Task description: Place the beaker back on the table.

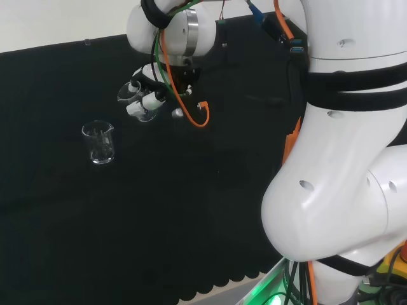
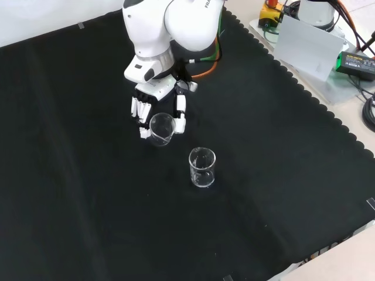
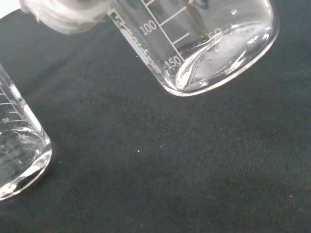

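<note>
Up close, wrist view shows held beaker [image 3: 204, 43] above cloth [image 3: 160, 174].

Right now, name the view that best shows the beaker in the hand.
The front view: the held beaker sits whole between the hand and the cloth. The head view shows it partly behind fingers; the wrist view shows its base, close up.

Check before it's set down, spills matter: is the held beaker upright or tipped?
Roughly upright: in the hand, the held beaker shows its mouth upward.
</note>
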Controlling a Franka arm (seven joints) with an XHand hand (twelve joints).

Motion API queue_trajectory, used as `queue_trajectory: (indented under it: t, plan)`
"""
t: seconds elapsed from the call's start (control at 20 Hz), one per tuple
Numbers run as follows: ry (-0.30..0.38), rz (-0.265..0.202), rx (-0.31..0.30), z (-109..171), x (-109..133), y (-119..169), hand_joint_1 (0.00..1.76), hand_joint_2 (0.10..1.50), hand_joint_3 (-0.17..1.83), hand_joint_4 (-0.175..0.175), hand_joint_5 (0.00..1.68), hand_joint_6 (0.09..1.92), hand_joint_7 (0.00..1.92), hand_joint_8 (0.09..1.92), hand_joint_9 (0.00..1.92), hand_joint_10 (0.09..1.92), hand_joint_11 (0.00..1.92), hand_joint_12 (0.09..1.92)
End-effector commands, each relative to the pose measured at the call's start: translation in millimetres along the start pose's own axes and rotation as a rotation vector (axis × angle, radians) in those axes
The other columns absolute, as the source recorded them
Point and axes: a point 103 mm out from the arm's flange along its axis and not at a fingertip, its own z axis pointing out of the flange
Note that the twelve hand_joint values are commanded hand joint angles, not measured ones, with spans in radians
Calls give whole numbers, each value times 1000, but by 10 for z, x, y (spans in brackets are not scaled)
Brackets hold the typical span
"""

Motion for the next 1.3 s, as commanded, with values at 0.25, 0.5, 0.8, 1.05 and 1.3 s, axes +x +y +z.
queue_trajectory:
  t: [0.25,0.5,0.8,1.05,1.3]
  plan:
    - [104,-17,-46,168,-41,-22,1245,1212,-175,-118,825,1206,1091,1040,1094,1131,918,949]
    - [130,-10,-38,286,-71,6,1244,1214,-175,-120,821,1212,1088,1045,1090,1132,916,953]
    - [165,7,-24,400,-126,26,1244,1215,-175,-119,819,1215,1085,1050,1087,1134,914,957]
    - [198,33,-25,449,-164,10,1244,1216,-175,-121,816,1217,1083,1054,1085,1136,911,960]
    - [204,22,-23,486,-177,-9,1243,1217,-175,-121,815,1219,1082,1056,1083,1137,909,962]
